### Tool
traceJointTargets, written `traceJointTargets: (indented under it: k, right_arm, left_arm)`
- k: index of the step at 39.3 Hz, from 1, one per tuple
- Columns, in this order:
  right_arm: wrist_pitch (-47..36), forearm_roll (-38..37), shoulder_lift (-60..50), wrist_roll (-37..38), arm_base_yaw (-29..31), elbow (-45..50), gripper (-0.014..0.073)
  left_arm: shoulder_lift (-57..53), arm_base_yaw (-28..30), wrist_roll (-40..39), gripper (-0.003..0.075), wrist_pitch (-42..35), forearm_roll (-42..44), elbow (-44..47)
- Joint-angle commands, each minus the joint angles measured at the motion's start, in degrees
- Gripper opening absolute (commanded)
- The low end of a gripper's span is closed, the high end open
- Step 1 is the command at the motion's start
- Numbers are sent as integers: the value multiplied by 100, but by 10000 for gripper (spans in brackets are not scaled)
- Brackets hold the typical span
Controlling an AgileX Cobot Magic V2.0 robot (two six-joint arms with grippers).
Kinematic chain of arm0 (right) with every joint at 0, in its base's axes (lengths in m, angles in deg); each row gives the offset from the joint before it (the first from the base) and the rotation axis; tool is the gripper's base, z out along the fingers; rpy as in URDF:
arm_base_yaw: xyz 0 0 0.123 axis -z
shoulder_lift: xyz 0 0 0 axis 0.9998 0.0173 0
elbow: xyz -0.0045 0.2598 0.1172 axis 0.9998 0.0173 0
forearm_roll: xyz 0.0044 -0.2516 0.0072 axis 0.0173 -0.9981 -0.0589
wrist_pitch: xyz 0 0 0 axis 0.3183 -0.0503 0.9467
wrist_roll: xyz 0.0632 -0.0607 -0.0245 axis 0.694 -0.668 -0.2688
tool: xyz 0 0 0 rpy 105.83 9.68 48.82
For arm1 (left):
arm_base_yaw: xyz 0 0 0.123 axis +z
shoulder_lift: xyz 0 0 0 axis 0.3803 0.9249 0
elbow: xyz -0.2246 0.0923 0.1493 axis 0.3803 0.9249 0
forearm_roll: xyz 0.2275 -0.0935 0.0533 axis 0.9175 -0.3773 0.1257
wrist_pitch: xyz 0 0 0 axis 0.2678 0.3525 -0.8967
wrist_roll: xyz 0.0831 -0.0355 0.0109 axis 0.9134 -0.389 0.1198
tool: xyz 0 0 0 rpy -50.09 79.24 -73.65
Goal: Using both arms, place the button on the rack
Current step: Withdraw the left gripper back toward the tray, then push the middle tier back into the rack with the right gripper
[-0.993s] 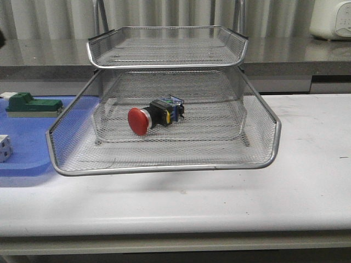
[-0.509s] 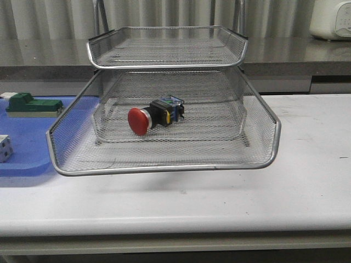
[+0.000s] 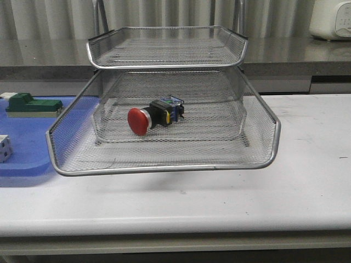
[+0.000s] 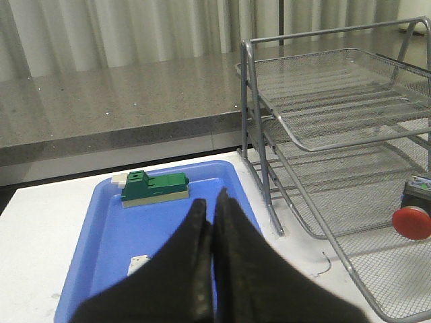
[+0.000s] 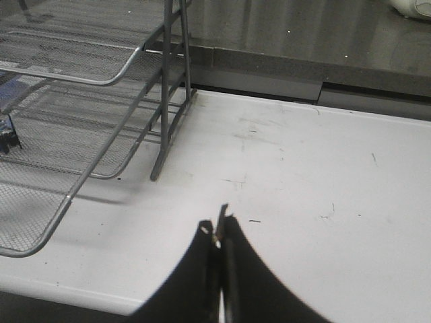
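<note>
Far left on the table sat a blue tray (image 3: 22,159) with a green block (image 3: 32,104) near its back and a white cube (image 3: 4,148) at its left edge; left gripper (image 4: 210,208) was above that tray with fingers pressed together, nothing between them, not visible in the front view. Center: the rack (image 3: 164,167), silver mesh tiers, and the button (image 3: 155,115) lay on its side on the mesh of the big lower tier, red cap toward the camera-left, black body behind it, roughly mid-tier and well back from the front rim. Right gripper (image 5: 219,232) hung over bare table right of the rack, fingers also together and empty. Task looked finished, both arms clear of the rack. Risks from here: button rested on its round cap and collar so a bump to the rack could have rolled it toward the sloped front lip; either arm swinging across could have clipped an upright post or rim and shifted the whole rack, since it just stood loose on the table. Surface was a white tabletop (image 3: 307,181), scuffed with small dark marks, grey stone-look counter (image 3: 44,55) behind, pale curtain at the back, a white appliance (image 3: 332,19) far right on the counter
</note>
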Motion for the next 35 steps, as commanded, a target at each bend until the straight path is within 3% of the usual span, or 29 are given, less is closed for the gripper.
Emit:
traceJointTargets:
  k: [1,8,15,24,30,35]
  right_arm:
    - [-485,-56,46,-19,-2,-150,-110]
    - [-537,-56,46,-19,-2,-150,-110]
    - [-1116,139,262,-19,-2,-157,-110]
    - [-1773,139,1883,-19,-61,-570,-110]
    - [-1928,139,3067,-19,-653,-1154,-110]
    - [-2062,139,3962,-24,-1656,-1507,-110]
  left_arm:
    - [53,15,-49,-19,-477,-99,-144]
    - [53,15,-49,-19,-477,-99,-144]
    - [53,15,-49,-19,-467,-99,-144]
    - [53,15,-49,-19,-467,-99,-144]
    - [53,15,-49,-19,-467,-99,-144]
    - [53,15,-49,-19,-467,-99,-144]
